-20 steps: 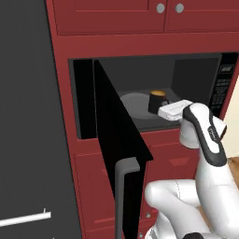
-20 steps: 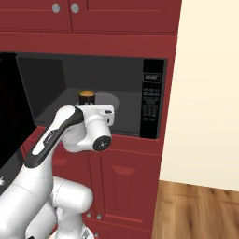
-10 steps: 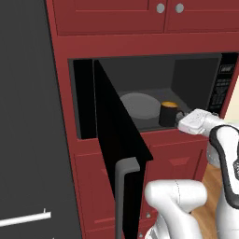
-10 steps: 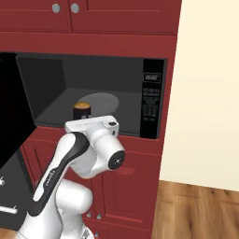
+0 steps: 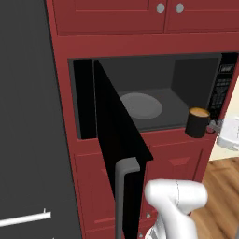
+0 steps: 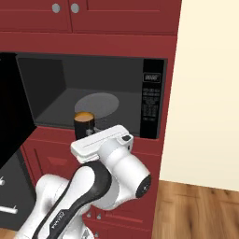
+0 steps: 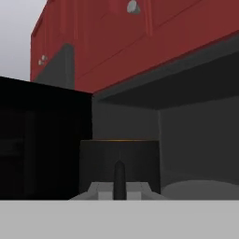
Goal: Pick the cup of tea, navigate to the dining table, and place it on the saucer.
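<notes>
Clamping the cup of tea (image 5: pixel 197 122) by its handle, the gripper (image 5: pixel 214 126) has its 2 jaws drawn together at the mug's right side as the left base view shows it. In the hand view the handle rises as a thin dark post between the fingertips (image 7: pixel 140 189), with the black wall of the cup of tea (image 7: pixel 119 163) directly behind it and an orange rim line along its top. The white hand (image 6: pixel 101 142) sits just in front of and below the cup of tea (image 6: pixel 84 123) in the right base view.

The cup is held upright at the front lip of the microwave (image 5: pixel 144 95), off the lip toward the control panel (image 6: pixel 151 105) side, its orange-brown surface level. Its base is clear of the cavity floor. Behind it, well inside the cavity, lies the grey round turntable (image 5: pixel 141 105), apart from the cup.

To the left of the cup the microwave door (image 5: pixel 116 154) stands swung outward, its thin edge and grey handle facing the cameras; open room lies between that edge and the cup. Below the cavity opening runs the red cabinet (image 5: pixel 172 158) front. To the right of the control panel is a cream wall (image 6: pixel 207 88), with wooden floor (image 6: pixel 200 210) beneath it. Above the microwave, 2 round knobs (image 5: pixel 170 8) mark the upper cabinet doors.
</notes>
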